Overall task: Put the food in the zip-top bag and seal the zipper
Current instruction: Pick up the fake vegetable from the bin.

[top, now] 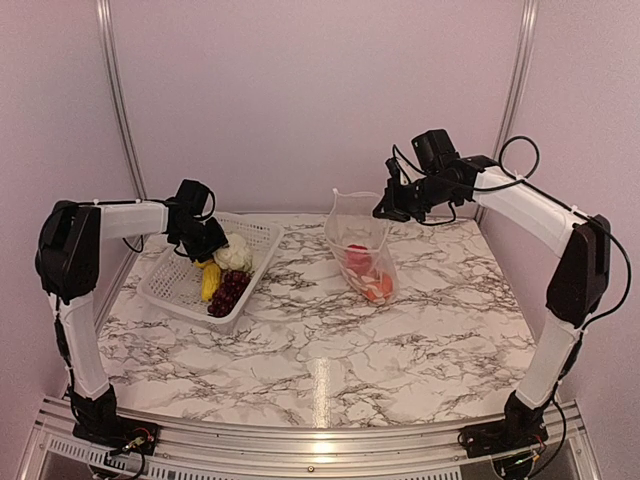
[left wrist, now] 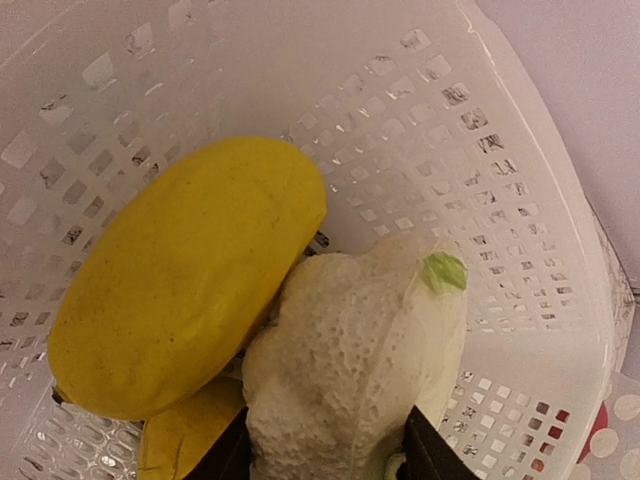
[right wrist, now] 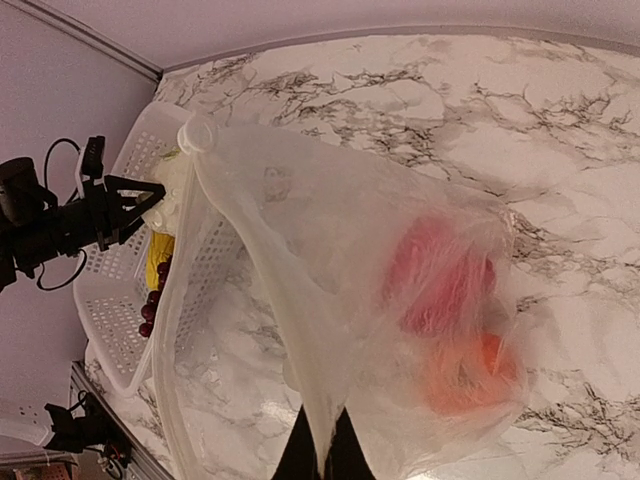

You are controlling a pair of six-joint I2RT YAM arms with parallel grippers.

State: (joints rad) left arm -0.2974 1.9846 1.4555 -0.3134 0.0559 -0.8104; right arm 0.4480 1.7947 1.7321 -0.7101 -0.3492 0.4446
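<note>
The white cauliflower (left wrist: 350,370) lies in the white basket (left wrist: 450,150) against a large yellow piece (left wrist: 190,280), with a smaller yellow piece (left wrist: 190,430) below it. My left gripper (left wrist: 325,450) is shut on the cauliflower (top: 235,255), one finger against each side. A dark purple grape bunch (top: 228,293) lies in the basket's near corner. My right gripper (right wrist: 325,465) is shut on the upper edge of the zip-top bag (right wrist: 330,250) and holds that edge up off the table. Its zipper (right wrist: 185,230) hangs open. Inside the bag are the red pepper (right wrist: 435,270) and the orange fruit (right wrist: 475,375).
The basket (top: 165,285) sits at the table's left, close to the side wall. The bag (top: 358,235) hangs right of centre, its bottom resting on the marble table top (top: 330,350). Walls close in the back and both sides.
</note>
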